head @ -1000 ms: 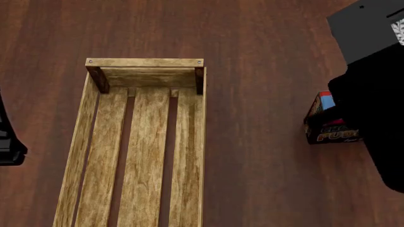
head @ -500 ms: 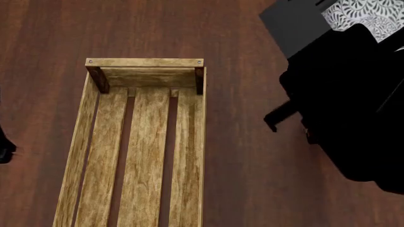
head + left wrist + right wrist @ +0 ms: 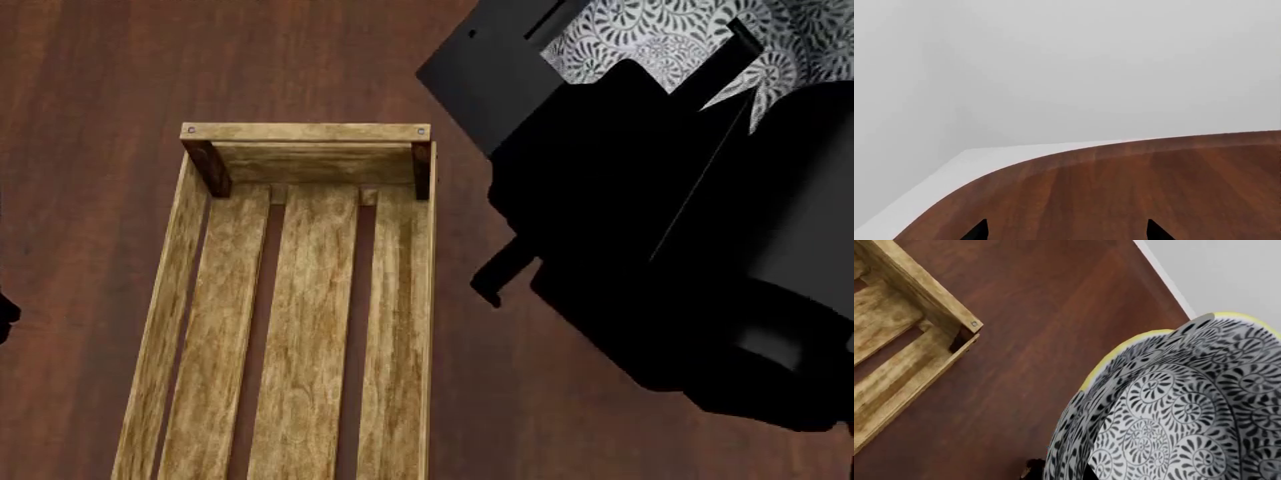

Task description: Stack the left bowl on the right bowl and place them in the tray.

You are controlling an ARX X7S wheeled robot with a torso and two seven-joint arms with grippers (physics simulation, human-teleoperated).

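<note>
The tray (image 3: pixel 400 300), a long light-wood crate with a slatted bottom, lies on the dark wood table and holds nothing. Two nested bowls (image 3: pixel 1187 410) with black-and-white swirl patterns and a yellow rim hang in the air to the right of the tray's far end. In the head view the bowls (image 3: pixel 654 40) show at the top right above the black right arm. My right gripper (image 3: pixel 1061 474) is shut on the bowls' wall. My left gripper (image 3: pixel 1066 231) is open over bare table, with only its dark edge (image 3: pixel 6 312) showing at the head view's left border.
The rounded table edge (image 3: pixel 1054 156) lies ahead of the left gripper, with plain grey beyond it. In the right wrist view the tray's corner post (image 3: pixel 954 335) sits a short way from the bowls. The right arm (image 3: pixel 694 260) hides the table behind it.
The right arm has swung left toward the tray's far end with the bowls, covering the box that showed at the right. The left gripper has drawn back almost out of the head view.
</note>
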